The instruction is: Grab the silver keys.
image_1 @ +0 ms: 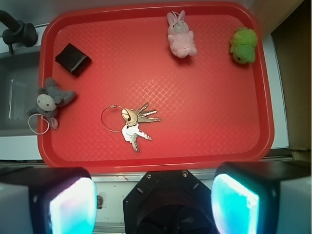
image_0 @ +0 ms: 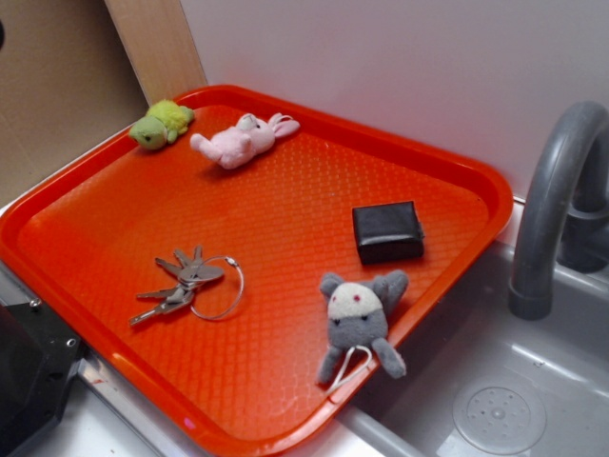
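The silver keys (image_0: 186,284) lie flat on the orange-red tray (image_0: 285,219), fanned on a thin wire ring, in its front-left part. The wrist view shows the keys (image_1: 134,123) near the tray's near edge, a little left of centre. My gripper (image_1: 153,207) hangs high above and short of the tray, open wide, with nothing between its glowing fingers (image_1: 73,207). It is well apart from the keys. In the exterior view the gripper itself does not show.
On the tray also lie a grey plush mouse (image_0: 360,319) at the sink-side rim, a black wallet-like square (image_0: 387,231), a pink plush rabbit (image_0: 243,140) and a green plush turtle (image_0: 162,124). A grey sink (image_0: 504,400) with a faucet (image_0: 557,205) borders the tray. A black base (image_0: 33,376) stands at front left.
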Available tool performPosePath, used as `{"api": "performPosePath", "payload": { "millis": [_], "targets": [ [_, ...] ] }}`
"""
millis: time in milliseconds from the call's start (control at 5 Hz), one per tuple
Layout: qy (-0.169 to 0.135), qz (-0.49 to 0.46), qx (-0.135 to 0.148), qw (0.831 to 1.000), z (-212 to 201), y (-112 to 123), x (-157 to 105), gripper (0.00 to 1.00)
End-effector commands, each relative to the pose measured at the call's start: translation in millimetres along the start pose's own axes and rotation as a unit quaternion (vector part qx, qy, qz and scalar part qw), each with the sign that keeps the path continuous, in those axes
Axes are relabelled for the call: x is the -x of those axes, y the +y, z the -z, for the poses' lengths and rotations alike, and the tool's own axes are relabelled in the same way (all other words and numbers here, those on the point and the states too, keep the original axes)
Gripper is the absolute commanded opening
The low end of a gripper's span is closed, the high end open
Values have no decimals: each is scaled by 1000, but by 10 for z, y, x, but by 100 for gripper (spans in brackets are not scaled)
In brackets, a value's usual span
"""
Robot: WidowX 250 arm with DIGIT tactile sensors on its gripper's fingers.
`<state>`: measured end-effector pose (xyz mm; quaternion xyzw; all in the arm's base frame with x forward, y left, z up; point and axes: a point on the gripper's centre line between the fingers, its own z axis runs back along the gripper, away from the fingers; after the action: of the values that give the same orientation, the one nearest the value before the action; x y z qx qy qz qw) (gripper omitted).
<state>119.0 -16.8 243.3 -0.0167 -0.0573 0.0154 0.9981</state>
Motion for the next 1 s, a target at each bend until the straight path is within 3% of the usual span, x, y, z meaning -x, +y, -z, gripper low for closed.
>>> {"api": "performPosePath", "payload": {
  "millis": [0,200,400,600,800],
  "targets": [
    [0,0,0,1000,0,0,0,100],
    [2,113,-43,993,392,-65,-407,100],
    [6,242,-90,966,613,-108,-809,100],
    [-59,352,-16,934,907,-201,-975,100],
    [-28,475,-47,879,1196,-225,-918,100]
  ]
}}
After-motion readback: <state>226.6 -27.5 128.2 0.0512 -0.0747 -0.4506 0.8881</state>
